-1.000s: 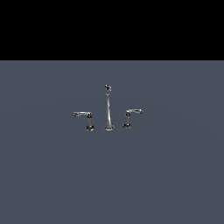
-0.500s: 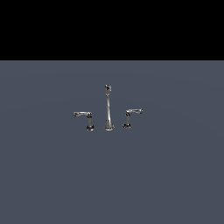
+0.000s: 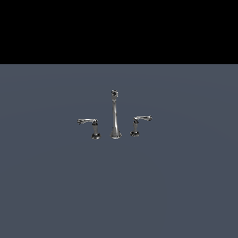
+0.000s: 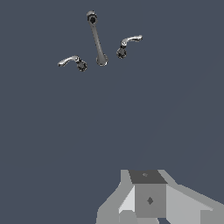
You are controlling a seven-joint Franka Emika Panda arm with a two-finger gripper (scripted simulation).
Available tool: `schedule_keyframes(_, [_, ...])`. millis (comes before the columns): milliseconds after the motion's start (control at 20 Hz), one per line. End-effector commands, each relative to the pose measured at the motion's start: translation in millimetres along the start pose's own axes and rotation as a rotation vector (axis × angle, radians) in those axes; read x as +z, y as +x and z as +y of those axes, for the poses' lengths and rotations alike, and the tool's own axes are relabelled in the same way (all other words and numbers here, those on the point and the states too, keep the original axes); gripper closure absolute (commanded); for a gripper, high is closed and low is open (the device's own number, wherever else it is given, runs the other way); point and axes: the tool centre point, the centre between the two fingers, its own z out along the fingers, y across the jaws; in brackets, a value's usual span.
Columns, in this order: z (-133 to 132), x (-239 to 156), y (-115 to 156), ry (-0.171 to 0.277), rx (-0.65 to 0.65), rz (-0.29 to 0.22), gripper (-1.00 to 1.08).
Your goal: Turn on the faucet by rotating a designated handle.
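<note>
Exterior view: the faucet [image 3: 115, 116] stands near the middle of a flat grey-blue floor [image 3: 56, 186], with black background above. Three separate chrome pieces in a row. The spout [image 3: 115, 122] is the tall thin centre piece, upright, flared at its base, with a dark tip at the top. On the exterior view's right of the spout stands the handle [image 3: 138, 122]: a short post on a dark base, its lever arm pointing away from the spout toward the exterior view's right. On the other side stands the twin handle [image 3: 90, 125], its lever pointing toward the exterior view's left. The three pieces stand near one another but do not touch.

No arm appears in the exterior view.

Wrist view: the same set shows far off, the faucet [image 4: 98, 41] with spout [image 4: 97, 41] between handle [image 4: 127, 45] and twin handle [image 4: 73, 62]. The gripper [image 4: 146, 199] shows only as a grey blocky body at the frame edge, well apart from the handle. Its fingers are cut off or too blurred to make out, so I cannot tell whether the claw is released or clenched. Nothing is seen in it.
</note>
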Motion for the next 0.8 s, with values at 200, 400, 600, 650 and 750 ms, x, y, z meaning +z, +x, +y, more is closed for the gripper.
schedule_keyframes(200, [-17.4, 39.0, 37.2, 0.009, 0.153, 0.006, 1.08])
schedule_keyframes(400, [-25.9, 64.4, 63.7, 0.014, 0.254, 0.010, 1.08])
schedule_keyframes(600, [-31.6, 88.9, 90.3, 0.019, 0.352, 0.013, 1.08])
schedule_keyframes(650, [-32.5, 94.8, 96.9, 0.021, 0.376, 0.014, 1.08])
schedule_keyframes(750, [-34.0, 106.6, 110.1, 0.023, 0.423, 0.016, 1.08])
